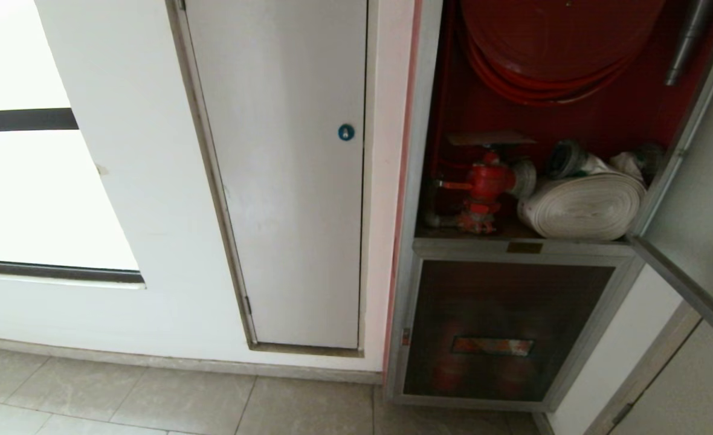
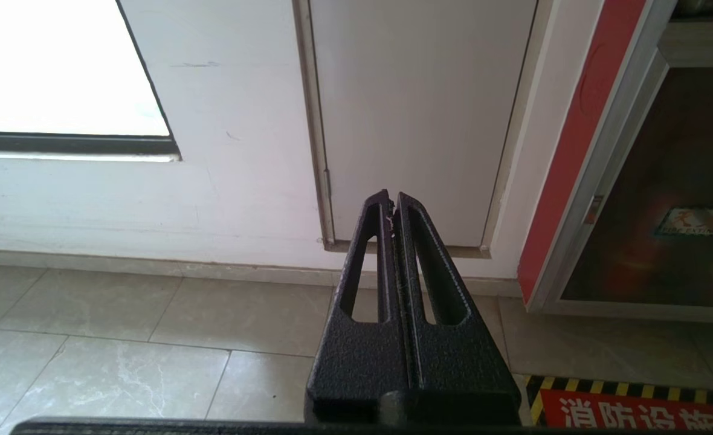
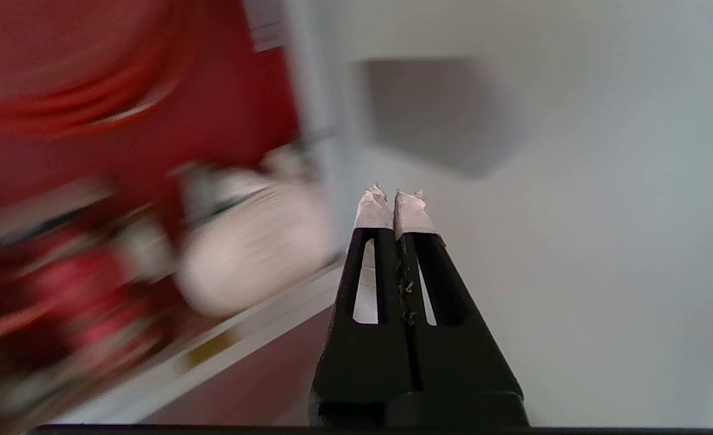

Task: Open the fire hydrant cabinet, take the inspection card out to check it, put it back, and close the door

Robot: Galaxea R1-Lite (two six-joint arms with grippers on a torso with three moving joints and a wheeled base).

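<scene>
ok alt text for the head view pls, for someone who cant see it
The fire hydrant cabinet stands open, its door swung out to the right, showing a red hose reel, red valve and white rolled hose. A plain white panel is to its left.

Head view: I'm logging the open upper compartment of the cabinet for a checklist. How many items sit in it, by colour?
Red: 2, the hose reel and the valve
White: 2, the rolled hose and the card on top of the valve
Silver: 1, the nozzle at the upper right
Total: 5
</scene>
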